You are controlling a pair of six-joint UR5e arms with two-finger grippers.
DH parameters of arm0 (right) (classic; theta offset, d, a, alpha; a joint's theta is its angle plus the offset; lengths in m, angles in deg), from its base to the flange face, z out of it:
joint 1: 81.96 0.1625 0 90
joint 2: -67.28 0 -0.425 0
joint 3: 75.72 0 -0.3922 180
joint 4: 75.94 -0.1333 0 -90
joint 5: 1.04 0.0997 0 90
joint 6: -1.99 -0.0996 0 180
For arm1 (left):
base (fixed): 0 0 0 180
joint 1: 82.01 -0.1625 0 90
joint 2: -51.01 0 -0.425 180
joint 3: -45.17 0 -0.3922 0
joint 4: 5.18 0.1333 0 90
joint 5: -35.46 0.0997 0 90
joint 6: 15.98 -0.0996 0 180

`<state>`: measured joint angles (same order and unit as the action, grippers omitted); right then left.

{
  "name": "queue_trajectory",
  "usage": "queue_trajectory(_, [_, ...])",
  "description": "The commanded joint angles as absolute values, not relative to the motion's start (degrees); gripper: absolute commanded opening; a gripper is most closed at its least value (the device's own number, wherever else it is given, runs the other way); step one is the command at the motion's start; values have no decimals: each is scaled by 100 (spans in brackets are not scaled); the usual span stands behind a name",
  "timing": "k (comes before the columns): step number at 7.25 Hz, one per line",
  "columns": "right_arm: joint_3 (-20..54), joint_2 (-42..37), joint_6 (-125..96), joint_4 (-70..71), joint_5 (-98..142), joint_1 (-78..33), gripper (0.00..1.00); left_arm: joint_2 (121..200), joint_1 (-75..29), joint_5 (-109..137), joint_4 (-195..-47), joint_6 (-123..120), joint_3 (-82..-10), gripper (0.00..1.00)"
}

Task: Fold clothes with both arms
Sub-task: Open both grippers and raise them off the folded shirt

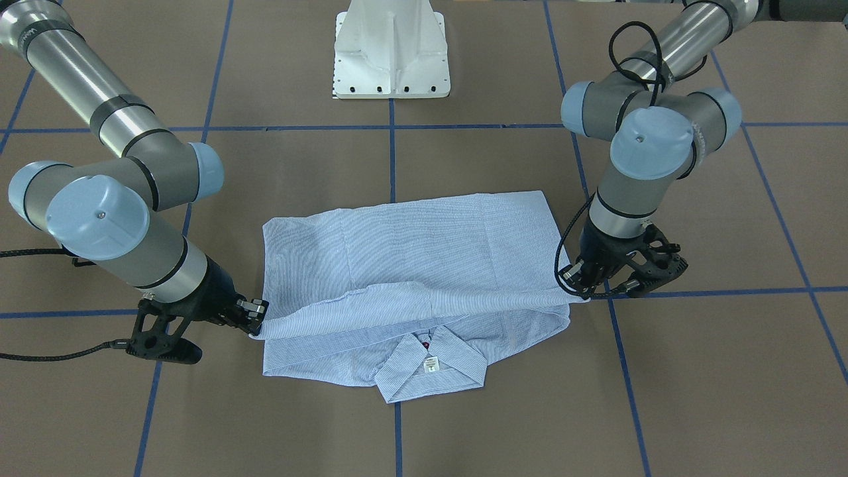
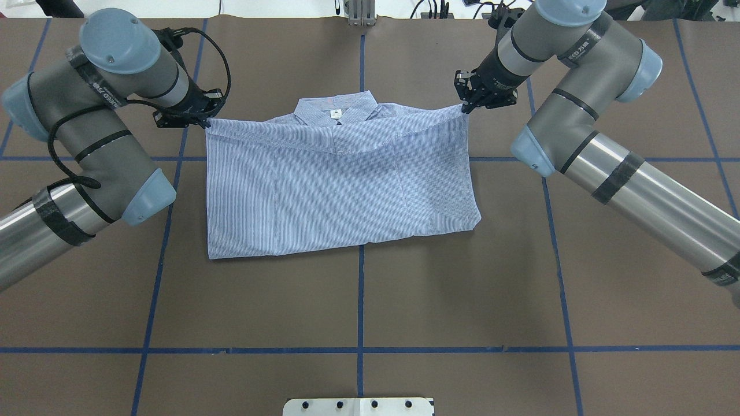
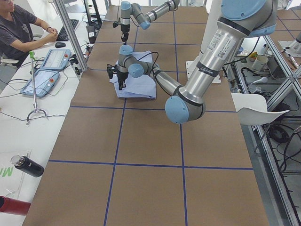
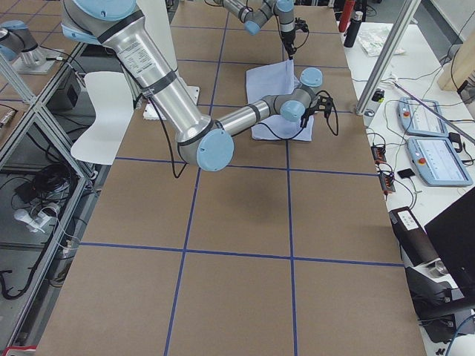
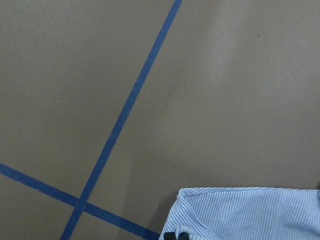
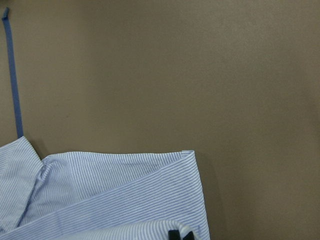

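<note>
**A:** Where's the shirt?

**B:** Going out from the white metal pedestal base (image 2: 358, 407) at 6 o'clock, first there's bare brown paper-covered counter (image 2: 462, 289) with blue tape grid lines (image 2: 361, 300). Then the light blue, finely white-striped button-up shirt (image 2: 341, 190), doubled over and sitting across the centre line. Its near edge lies flat on the counter. The collar (image 2: 309, 110) and small white neck label (image 2: 335, 114) are on the far side, at 12 o'clock.

**A:** Fingers?

**B:** The black left fingers (image 2: 204, 119) are at the shirt's 10 o'clock corner, clamped on the top layer's corner. The black right fingers (image 2: 466, 106) are at the 2 o'clock corner, also pinched on the cloth. The top layer's free edge runs between them and overlaps the base of the collar. The wrist views show only dark tips at the bottom of frame, against the fabric.

**A:** Arms?

**B:** Both are grey metal with light blue joint caps. The left arm (image 2: 104, 133) comes in from 9 o'clock and the right arm (image 2: 578, 133) from 3 o'clock.
</note>
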<state>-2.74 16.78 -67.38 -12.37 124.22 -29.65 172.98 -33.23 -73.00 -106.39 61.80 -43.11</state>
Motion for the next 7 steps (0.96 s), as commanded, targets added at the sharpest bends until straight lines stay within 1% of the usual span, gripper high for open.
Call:
queue_trajectory(1, [-277,1736,-6744,-1248,12351,-2966,0,17309,-3323,-7300,-10634,6180,-4307,0])
queue_trajectory(2, [-277,1745,-6744,-1248,12350,-2966,0,17309,-3323,-7300,-10634,6180,-4307,0])
queue_trajectory(3, [-286,1745,-6788,-1248,12350,-2966,8,17309,-3323,-7300,-10634,6163,-4307,18])
queue_trajectory(4, [-295,1745,-6797,-1248,12350,-2966,59,17301,-3323,-7300,-10626,6154,-4316,51])
queue_trajectory(5, [-295,1745,-6788,-1248,12350,-2966,99,17300,-3323,-7300,-10608,6154,-4333,67])
queue_trajectory(6, [-286,1736,-6762,-1248,12359,-2957,100,17266,-3315,-7300,-10591,6145,-4429,92])
queue_trajectory(7, [-268,1736,-6762,-1257,12403,-2957,100,17213,-3315,-7300,-10556,6154,-4648,100])
